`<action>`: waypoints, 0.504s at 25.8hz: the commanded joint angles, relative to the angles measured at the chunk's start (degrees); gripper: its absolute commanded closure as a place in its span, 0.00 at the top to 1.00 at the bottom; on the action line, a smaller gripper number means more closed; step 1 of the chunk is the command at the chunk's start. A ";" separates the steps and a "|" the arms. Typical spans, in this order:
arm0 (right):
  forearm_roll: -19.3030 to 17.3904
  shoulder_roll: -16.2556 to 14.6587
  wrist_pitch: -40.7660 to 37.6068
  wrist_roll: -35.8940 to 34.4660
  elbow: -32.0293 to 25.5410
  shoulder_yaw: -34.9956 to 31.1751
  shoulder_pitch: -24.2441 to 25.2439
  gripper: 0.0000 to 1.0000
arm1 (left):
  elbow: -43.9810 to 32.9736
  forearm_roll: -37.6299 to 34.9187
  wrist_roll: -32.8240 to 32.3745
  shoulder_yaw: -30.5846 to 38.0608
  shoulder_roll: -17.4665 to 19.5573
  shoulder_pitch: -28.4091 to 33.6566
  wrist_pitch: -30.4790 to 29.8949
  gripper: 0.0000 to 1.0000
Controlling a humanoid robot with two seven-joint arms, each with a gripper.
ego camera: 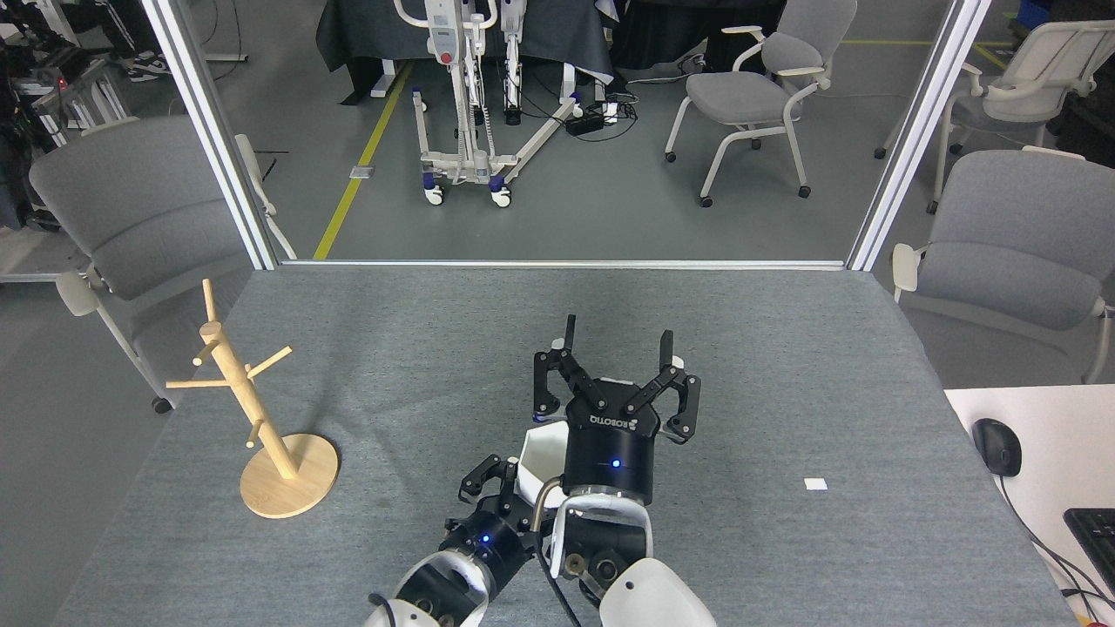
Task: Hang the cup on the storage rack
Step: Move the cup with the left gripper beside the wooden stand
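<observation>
Grey felt table [784,348] bears slanted wooden storage rack [253,409]; left end effector holds white faceted cup [540,457]

bare grey table [418,348] between the storage rack [253,409] and the cup [540,448], right end effector [617,335] overhanging the cup

Grey felt-covered tabletop [784,348], wooden storage rack [261,418] near its left edge, small white tag [815,484] toward its right edge

Right end effector [617,338] open, empty, above cup [542,453]; left end effector [514,488] at cup; rack [253,409] stands well left.
</observation>
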 commanded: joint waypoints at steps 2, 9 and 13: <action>-0.15 -2.84 -21.71 -1.20 0.19 -19.62 3.44 1.00 | -8.93 -0.07 0.12 6.48 5.55 11.04 -0.02 0.00; 0.21 -9.96 -50.80 -1.29 0.54 -41.86 14.60 1.00 | -20.09 0.02 0.21 22.57 8.62 24.05 -0.20 0.00; 0.56 -10.58 -53.79 -1.73 -0.07 -45.20 20.93 1.00 | -23.52 0.11 0.03 32.58 8.19 27.13 -0.11 0.00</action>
